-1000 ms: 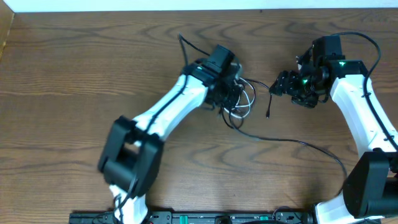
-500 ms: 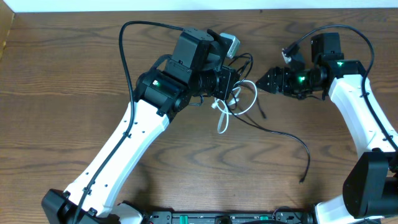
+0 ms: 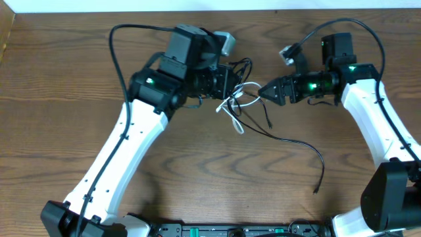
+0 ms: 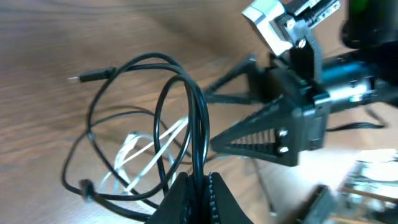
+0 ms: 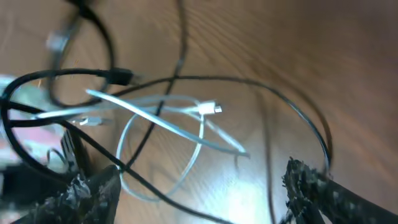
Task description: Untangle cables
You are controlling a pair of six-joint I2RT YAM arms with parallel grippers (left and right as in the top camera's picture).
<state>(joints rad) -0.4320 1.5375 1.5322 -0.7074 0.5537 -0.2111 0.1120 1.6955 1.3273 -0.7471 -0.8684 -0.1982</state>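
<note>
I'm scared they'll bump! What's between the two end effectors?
In the overhead view, the tangled white cable and black cables sit between the left end effector and right end effector.

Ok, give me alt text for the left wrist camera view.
The left gripper pinches loops of black cable over a wooden table, a white cable tangled among them. The right gripper, jaws open, points in from the right.

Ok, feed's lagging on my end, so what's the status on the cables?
Left gripper shut on black cables. Right gripper open, facing the tangle. White cable looped among them.
</note>
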